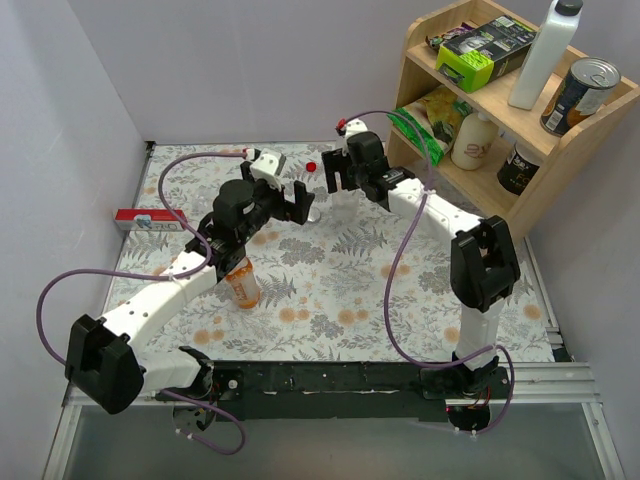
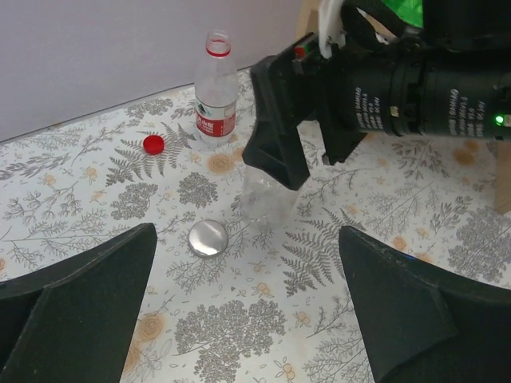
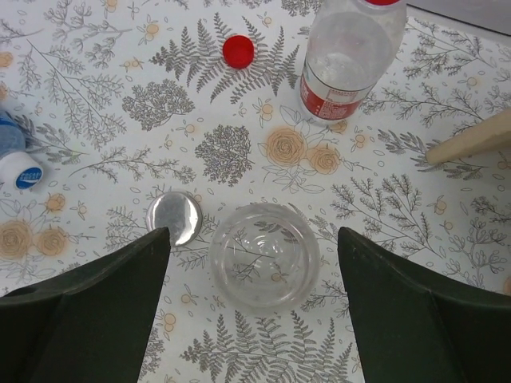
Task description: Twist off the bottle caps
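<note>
Right gripper (image 3: 254, 238), jaws wide and empty, hangs over the upright, uncapped squat clear bottle (image 3: 263, 259); silver cap (image 3: 174, 217) lies flat beside it, left gripper (image 2: 247, 231) likewise agape, empty.

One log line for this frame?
red cap, silver cap: off, on table | squat bottle: open | right gripper: jaws open over squat bottle | left gripper: jaws open

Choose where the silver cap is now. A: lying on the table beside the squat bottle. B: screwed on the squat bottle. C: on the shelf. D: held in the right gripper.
A: the silver cap lies flat on the table next to the squat bottle, whose mouth is open.
</note>
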`<state>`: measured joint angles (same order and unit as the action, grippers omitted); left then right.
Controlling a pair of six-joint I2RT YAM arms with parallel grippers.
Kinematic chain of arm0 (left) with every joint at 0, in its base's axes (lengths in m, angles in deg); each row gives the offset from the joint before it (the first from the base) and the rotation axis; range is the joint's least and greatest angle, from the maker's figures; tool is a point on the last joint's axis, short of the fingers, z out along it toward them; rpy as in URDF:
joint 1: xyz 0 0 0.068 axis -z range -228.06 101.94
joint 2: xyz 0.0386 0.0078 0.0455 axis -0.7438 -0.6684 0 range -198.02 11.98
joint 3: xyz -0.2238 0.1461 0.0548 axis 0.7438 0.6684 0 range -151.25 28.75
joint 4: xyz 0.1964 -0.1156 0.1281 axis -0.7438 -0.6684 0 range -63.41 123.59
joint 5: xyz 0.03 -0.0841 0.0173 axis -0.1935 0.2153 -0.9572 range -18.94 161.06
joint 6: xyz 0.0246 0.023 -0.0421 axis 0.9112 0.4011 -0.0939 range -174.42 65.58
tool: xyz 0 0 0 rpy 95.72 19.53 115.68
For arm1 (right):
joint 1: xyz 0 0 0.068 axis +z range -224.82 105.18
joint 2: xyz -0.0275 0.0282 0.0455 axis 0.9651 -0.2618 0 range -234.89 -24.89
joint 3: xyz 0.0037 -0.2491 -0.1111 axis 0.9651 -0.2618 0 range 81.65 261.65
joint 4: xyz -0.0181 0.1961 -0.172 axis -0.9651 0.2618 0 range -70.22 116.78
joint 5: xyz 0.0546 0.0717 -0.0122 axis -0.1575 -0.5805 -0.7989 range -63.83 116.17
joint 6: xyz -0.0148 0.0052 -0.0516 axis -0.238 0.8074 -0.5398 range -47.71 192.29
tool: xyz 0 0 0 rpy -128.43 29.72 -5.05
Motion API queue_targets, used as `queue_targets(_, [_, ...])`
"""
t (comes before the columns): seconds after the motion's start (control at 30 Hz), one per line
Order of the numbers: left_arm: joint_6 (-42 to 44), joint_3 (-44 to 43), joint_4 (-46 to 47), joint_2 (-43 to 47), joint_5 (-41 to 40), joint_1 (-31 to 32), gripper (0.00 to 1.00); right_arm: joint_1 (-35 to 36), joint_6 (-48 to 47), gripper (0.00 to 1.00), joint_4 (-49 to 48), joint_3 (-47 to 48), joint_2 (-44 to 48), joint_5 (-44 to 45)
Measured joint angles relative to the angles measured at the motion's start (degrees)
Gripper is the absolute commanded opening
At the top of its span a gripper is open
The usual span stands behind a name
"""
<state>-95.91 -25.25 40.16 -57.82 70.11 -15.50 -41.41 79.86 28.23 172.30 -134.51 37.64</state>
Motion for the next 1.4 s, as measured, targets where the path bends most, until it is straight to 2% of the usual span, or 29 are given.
queue_targets(0.17, [-3.6, -4.2, -2.7, -0.3, 0.5, -3.6, 0.98, 0.0, 1.8, 0.88, 0.9, -2.5, 6.0, -0.7])
queue_targets(0.33, [-8.7, -10.0, -5.1, -2.0, 2.2, -13.2, 0.98, 1.2, 6.1, 0.87, -1.9, -12.2, 22.0, -2.8])
queue_targets(0.43, [-11.0, -10.1, -7.1, -2.3, 2.4, -19.4, 0.98, 6.3, 8.0, 0.87, -3.8, -15.5, 29.5, -3.3])
queue_targets(0.5, [-11.8, -9.8, -8.5, -2.3, 2.4, -22.5, 0.98, 11.4, 8.8, 0.87, -5.3, -15.6, 30.9, -4.0])
queue_targets(0.67, [-11.3, -4.3, -8.7, -0.9, -0.1, -26.0, 0.98, 26.3, 9.3, 0.82, -6.3, -13.4, 26.3, -4.7])
queue_targets(0.8, [-10.8, 3.3, -7.8, 1.7, -1.2, -26.1, 0.98, 32.5, 9.2, 0.78, -4.9, -7.4, 17.6, -3.8])
queue_targets(0.9, [-10.8, 6.9, -6.8, 2.8, -1.0, -26.1, 0.98, 34.5, 8.9, 0.78, -2.7, -2.8, 12.2, -2.5])
queue_targets(1.27, [-10.8, 7.0, -6.2, 2.5, -2.9, -26.1, 0.98, 35.7, 8.7, 0.74, 5.1, 8.7, 3.6, 0.7])
queue_targets(1.4, [-10.8, 7.0, -6.2, 2.5, -3.5, -26.1, 0.98, 35.9, 8.7, 0.67, 7.2, 9.8, 1.9, 0.6])
